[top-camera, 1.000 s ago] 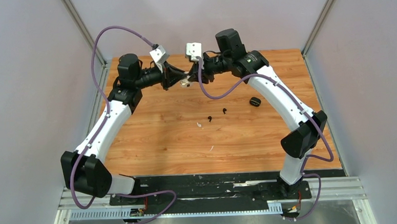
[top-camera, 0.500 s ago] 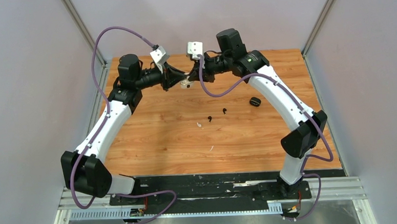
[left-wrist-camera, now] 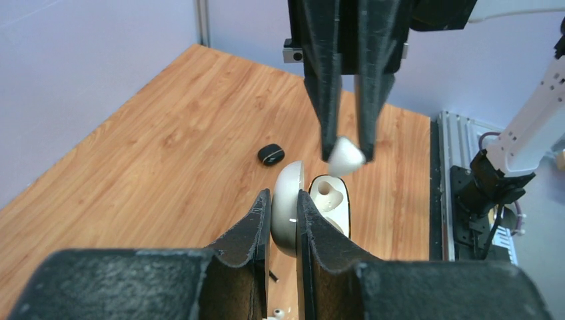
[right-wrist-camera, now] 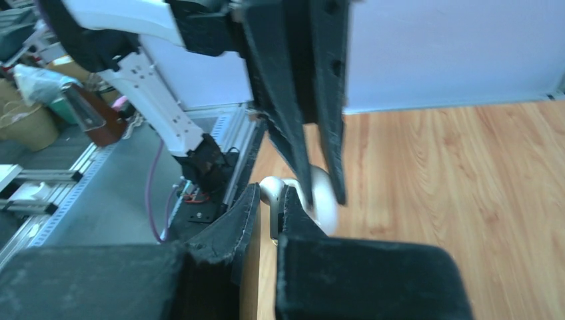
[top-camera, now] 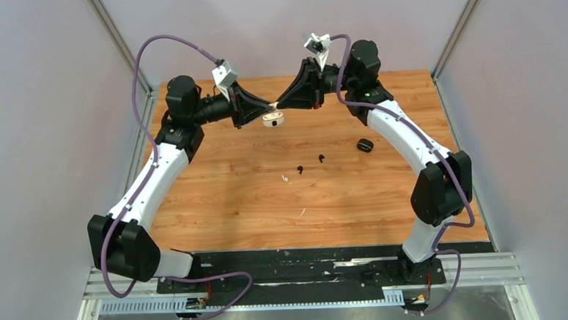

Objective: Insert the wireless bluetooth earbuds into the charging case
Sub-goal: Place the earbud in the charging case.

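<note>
Left fingers (left-wrist-camera: 263,217) clamp the open white charging case (left-wrist-camera: 330,200), frame centre. Right fingers (left-wrist-camera: 326,127) pinch white earbud (left-wrist-camera: 345,157) just above its cavity. Two black earbuds (top-camera: 300,169) lie on worktop (top-camera: 232,199), mid-frame.

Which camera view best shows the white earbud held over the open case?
Left wrist: the white earbud sits between the right end effector's tips above the charging case. Right wrist shows a blurred pale lump; top external barely resolves it.
</note>
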You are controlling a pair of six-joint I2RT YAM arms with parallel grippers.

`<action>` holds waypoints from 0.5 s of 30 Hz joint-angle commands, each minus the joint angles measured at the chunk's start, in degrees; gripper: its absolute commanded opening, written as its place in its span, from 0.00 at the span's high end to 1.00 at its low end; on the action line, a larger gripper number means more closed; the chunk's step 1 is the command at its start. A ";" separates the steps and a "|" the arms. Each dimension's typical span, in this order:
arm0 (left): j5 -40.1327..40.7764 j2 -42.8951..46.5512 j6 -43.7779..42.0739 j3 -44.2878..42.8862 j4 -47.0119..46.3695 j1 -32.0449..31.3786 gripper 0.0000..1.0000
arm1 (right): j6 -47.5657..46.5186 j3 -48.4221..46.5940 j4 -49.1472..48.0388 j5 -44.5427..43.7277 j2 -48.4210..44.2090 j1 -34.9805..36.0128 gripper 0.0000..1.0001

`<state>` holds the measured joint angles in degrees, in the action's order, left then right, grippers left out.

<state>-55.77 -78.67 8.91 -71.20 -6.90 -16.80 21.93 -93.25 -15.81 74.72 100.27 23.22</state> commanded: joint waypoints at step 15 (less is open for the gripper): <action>2.17 -2.45 15.15 -7.51 -12.01 -0.17 1.00 | 13.86 -6.74 -14.11 -3.13 2.29 3.19 1.00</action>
<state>-54.76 -81.71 19.11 -74.56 -13.85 -16.78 35.11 -97.58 -29.32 75.07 101.84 26.09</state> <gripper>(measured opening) 0.215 0.048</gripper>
